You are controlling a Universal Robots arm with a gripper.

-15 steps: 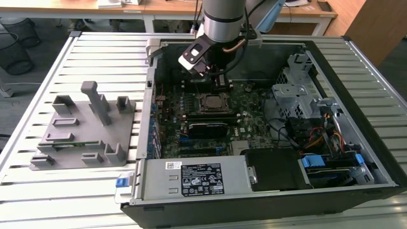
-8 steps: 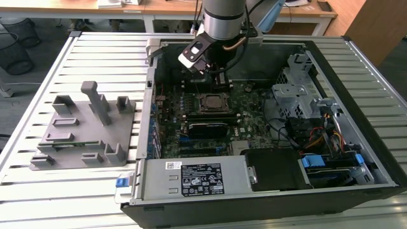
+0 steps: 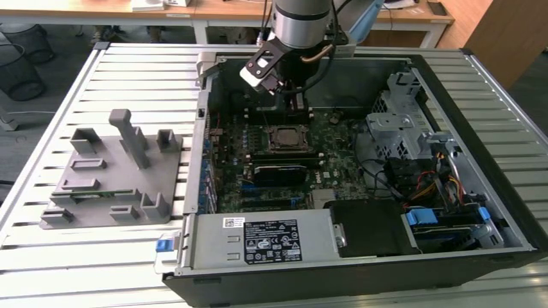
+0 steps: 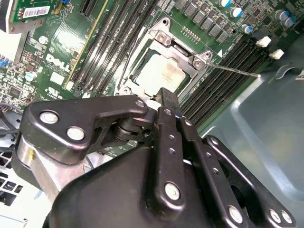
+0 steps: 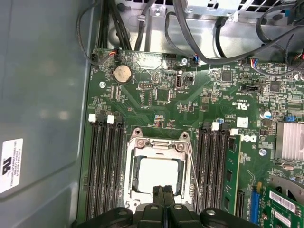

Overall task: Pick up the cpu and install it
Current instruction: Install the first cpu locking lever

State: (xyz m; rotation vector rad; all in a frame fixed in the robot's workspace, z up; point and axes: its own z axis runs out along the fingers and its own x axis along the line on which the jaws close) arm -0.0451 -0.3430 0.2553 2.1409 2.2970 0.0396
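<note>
Exterior view high overhead; both wrist views close above the motherboard (image 5: 161,95).

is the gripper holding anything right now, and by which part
Nothing is held: the gripper is shut and empty above the flat square silver-topped cpu, which sits in the motherboard socket.

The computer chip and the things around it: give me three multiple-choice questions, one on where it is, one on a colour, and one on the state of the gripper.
1. Where does the chip lie?
A. In the socket on the green board
B. On a slatted table
C. Between the gripper's fingers

2. What colour is the fixture with upright blocks?
A. Red
B. Grey
C. Yellow

3. How does the gripper stand?
A. Wide open
B. Shut on the chip
C. Shut, with nothing held

Answers:
1. A: in both wrist views the silver-white square sits inside the socket's metal frame.
2. B: the exterior view shows it in plain grey.
3. C: in the first wrist view the fingers meet above the socket, apart from the chip.
</note>
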